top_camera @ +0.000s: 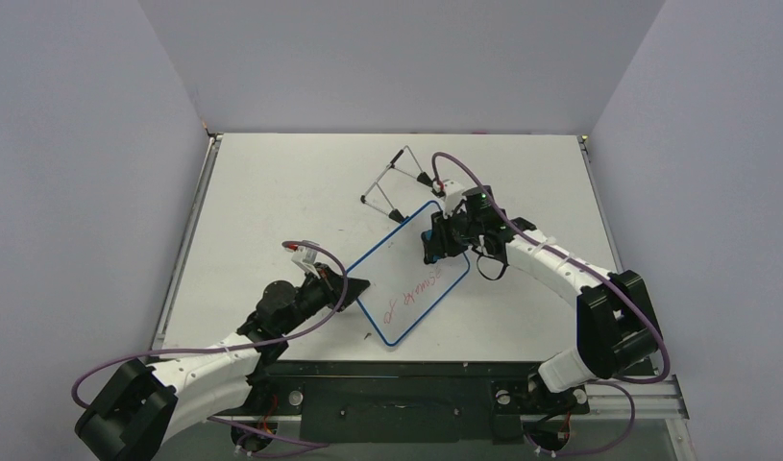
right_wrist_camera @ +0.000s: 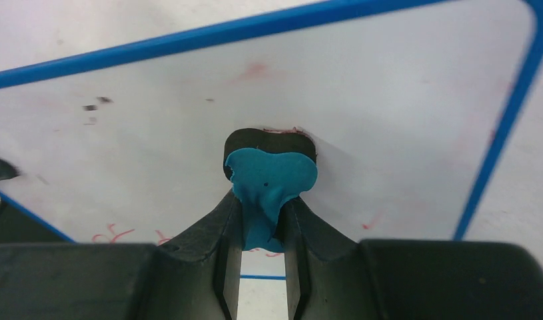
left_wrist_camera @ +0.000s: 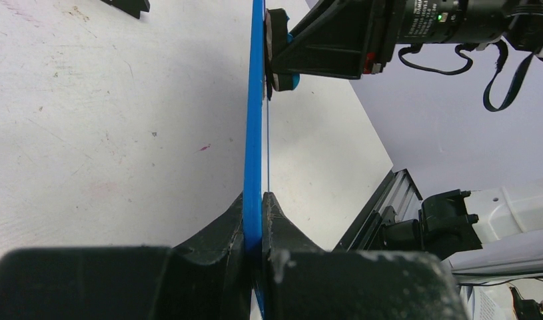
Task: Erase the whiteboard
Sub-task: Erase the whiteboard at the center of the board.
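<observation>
Loads of bare table (top_camera: 272, 187) out left and far-left, easy to pass through. Tighter behind the whiteboard (top_camera: 413, 279) thanks to a wire stand (top_camera: 395, 187) just beyond its far corner. Blocked at the board's left edge by the left gripper (top_camera: 361, 285) clamped there. Crowded over the far half too, with the right gripper (top_camera: 432, 247) pressing the eraser (right_wrist_camera: 272, 175) down. Boxed in by walls (top_camera: 80, 144) on three sides.

Red writing (top_camera: 413, 292) illegible, eraser (right_wrist_camera: 272, 177) partly hidden

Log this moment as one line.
left claw: shut on whiteboard edge | right claw: shut on eraser, against whiteboard | red writing: present
</observation>
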{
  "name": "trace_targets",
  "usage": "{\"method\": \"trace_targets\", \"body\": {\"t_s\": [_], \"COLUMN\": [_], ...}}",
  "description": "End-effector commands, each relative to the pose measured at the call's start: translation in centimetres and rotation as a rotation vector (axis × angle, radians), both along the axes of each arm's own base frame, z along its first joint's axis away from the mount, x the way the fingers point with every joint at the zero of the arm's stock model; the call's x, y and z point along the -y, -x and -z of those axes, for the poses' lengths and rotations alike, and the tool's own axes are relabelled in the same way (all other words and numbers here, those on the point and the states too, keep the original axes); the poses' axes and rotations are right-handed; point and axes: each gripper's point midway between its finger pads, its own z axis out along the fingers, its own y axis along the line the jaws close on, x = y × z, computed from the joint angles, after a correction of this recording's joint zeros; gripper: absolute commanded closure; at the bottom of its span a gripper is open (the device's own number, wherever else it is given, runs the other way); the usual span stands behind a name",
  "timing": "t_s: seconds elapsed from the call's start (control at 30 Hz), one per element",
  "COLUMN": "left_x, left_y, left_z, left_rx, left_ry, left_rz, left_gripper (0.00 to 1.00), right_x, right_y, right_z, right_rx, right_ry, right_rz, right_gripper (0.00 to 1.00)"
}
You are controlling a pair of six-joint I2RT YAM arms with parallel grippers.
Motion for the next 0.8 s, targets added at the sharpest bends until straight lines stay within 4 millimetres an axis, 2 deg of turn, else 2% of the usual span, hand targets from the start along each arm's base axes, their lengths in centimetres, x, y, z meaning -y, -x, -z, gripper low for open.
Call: {"method": "trace_targets", "body": {"t_s": [0.0, 0.07, 0.2, 0.3, 0.4, 0.5, 0.6, 0.63, 0.67, 0.7, 0.77], "left_x": [1.9, 1.9, 1.9, 1.9, 1.9, 1.7, 1.6, 1.5, 1.5, 1.3, 1.3], "left_y": [1.4, 1.4, 1.4, 1.5, 1.5, 1.5, 1.5, 1.5, 1.5, 1.5, 1.5], "left_z": [-3.7, -3.6, -3.6, -3.7, -3.6, -3.6, -3.6, -3.6, -3.6, -3.6, -3.6], "left_rx": [0.125, 0.124, 0.122, 0.127, 0.127, 0.127, 0.129, 0.13, 0.131, 0.131, 0.133], "left_ry": [0.066, 0.066, 0.066, 0.063, 0.06, 0.062, 0.063, 0.063, 0.063, 0.065, 0.066], "left_rz": [0.134, 0.133, 0.133, 0.137, 0.138, 0.134, 0.127, 0.126, 0.123, 0.118, 0.116], "left_gripper": [1.0, 1.0, 1.0, 1.0, 1.0, 1.0, 1.0, 1.0, 1.0, 1.0, 1.0], "right_x": [-3.8, -2.1, 2.7, 5.7, 6.8, 7.0, 6.1, 5.5, 4.7, 2.4, 0.2], "right_y": [1.4, -0.3, -3.4, -4.5, -4.6, -3.8, -2.5, -2.6, -1.8, -1.5, -0.5], "right_z": [-2.6, -1.7, 0.2, 2.0, 3.2, 4.7, 5.8, 5.6, 5.4, 4.1, 2.7], "right_rx": [0.031, 0.05, 0.052, 0.036, 0.007, -0.038, -0.096, -0.084, -0.105, -0.078, -0.063], "right_ry": [-0.151, -0.086, 0.02, 0.106, 0.145, 0.164, 0.113, 0.079, 0.03, -0.06, -0.126], "right_rz": [-0.119, -0.025, 0.169, 0.274, 0.302, 0.297, 0.267, 0.258, 0.238, 0.185, 0.119], "right_gripper": [1.0, 1.0, 1.0, 1.0, 1.0, 1.0, 1.0, 1.0, 1.0, 1.0, 1.0]}}
